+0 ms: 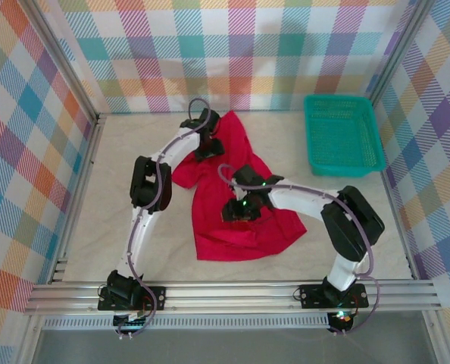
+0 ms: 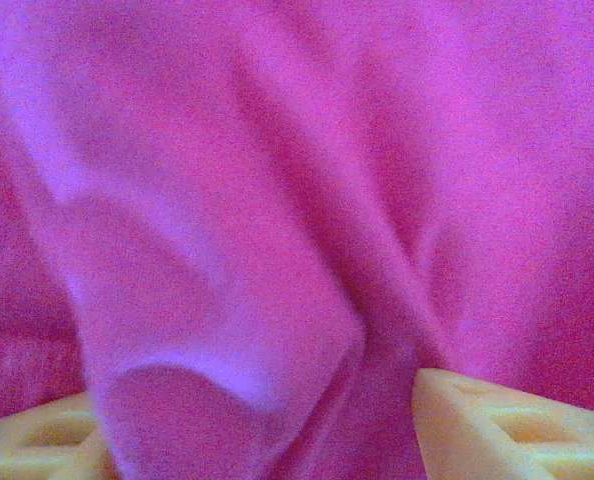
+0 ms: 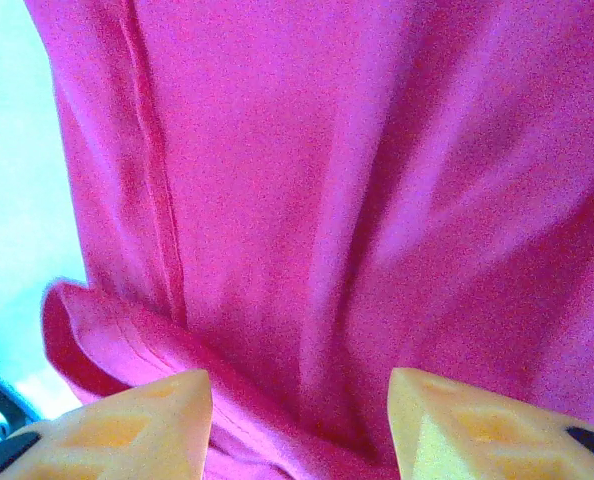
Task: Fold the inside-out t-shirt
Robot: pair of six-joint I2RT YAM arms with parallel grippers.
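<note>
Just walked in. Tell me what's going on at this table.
Two robot arms are working on a red t-shirt that lies crumpled, not yet folded, on the table. The left claw is down near the shirt's far end, and the right claw is on its middle. In each wrist view the yellow fingers stand apart with red cloth between them, so neither claw looks clamped. A teal basket sits at the far right.

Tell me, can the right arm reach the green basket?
Probably yes: bare table lies between the right pincer and the basket, nothing in the way, though t-shirt cloth sits between its fingers.
</note>
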